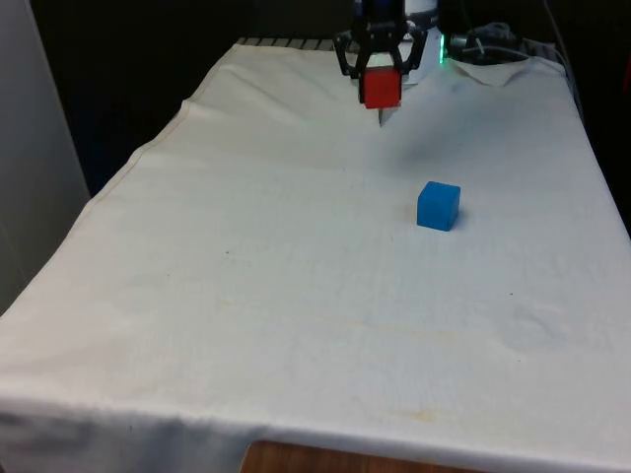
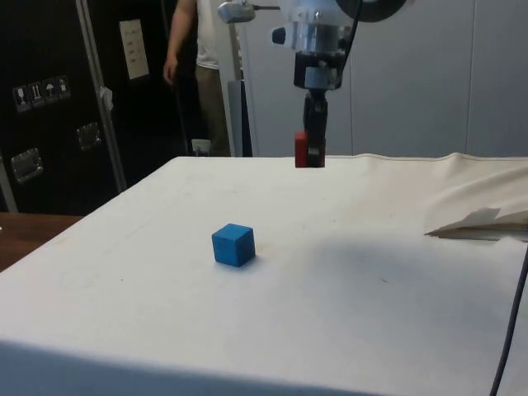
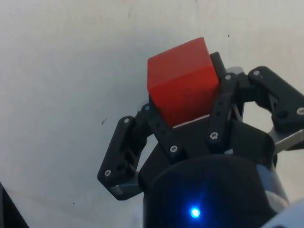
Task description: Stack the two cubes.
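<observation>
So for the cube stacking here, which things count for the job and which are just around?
Job:
- red cube, held in the gripper, lifted off the cloth
- blue cube, on the white cloth

Just around:
- person standing behind the table, side view
- dark cabinets

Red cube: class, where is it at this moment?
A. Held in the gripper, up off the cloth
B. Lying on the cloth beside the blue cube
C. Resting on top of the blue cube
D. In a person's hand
A: the gripper clamps the red cube in the air, while the blue cube sits alone on the cloth.
</observation>
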